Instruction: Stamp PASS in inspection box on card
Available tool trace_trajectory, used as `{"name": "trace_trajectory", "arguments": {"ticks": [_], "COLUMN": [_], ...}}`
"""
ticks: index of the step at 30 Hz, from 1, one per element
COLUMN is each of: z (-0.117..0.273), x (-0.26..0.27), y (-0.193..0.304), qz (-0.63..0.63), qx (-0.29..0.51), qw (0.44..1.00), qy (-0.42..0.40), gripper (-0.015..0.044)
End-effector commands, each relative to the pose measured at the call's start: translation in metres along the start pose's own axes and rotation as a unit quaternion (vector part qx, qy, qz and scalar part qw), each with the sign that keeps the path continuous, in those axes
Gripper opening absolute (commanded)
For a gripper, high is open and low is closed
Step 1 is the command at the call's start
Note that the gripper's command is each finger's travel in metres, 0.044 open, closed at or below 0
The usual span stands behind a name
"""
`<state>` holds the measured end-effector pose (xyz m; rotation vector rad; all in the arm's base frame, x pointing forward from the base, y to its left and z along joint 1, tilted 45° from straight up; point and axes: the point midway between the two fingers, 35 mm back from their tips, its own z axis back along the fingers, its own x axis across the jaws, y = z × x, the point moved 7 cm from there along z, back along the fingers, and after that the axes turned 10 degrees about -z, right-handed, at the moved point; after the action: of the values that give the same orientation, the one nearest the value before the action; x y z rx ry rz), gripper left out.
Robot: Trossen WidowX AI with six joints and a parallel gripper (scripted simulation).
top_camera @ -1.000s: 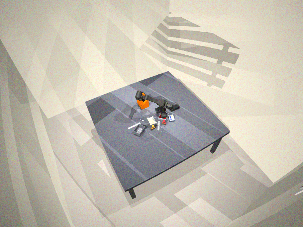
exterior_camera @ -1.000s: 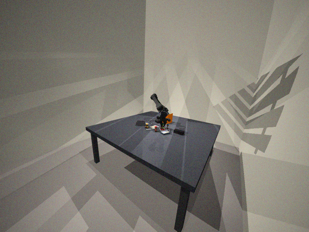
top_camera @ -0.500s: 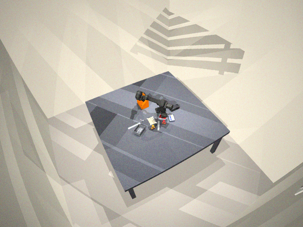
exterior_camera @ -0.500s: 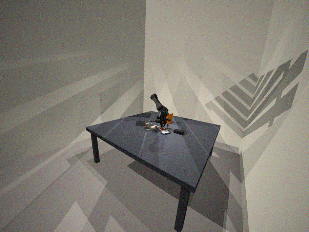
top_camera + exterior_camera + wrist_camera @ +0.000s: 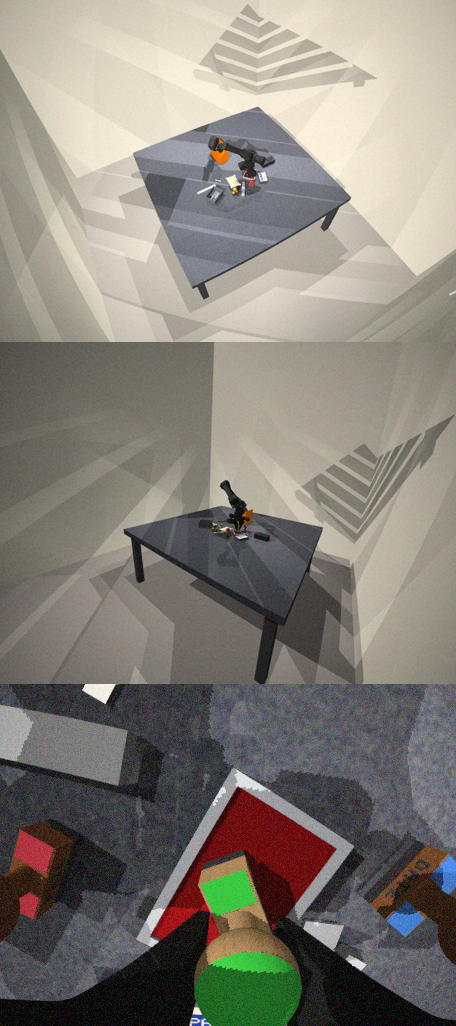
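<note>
My gripper is shut on the neck of the green-marked stamp, held upright with its round knob toward the wrist camera. The stamp's base is over the red ink pad, within its pale rim; I cannot tell whether its face touches the ink. The stamp's face and its lettering are hidden. The cream card lies beside the pad in the top and exterior views. Its inspection box is too small to make out.
A red-marked stamp and a blue-marked stamp flank the pad. A yellow stamp, a grey bar and a grey open tray stand near the card. A blue-and-white box and dark block are nearby.
</note>
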<state>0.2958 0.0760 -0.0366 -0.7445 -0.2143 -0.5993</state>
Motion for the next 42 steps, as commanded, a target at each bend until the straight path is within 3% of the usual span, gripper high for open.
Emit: {"name": "trace_trajectory", "arguments": {"ticks": [1, 42], "z": [-0.0021, 0.0031], "x": [0.0012, 0.0012], "y": [-0.0002, -0.0001], "qz": [0.000, 0.000], "qx": [-0.001, -0.001], "qw": [1.000, 1.000], "qy": [-0.001, -0.001], "gripper": [0.0000, 0.0000]}}
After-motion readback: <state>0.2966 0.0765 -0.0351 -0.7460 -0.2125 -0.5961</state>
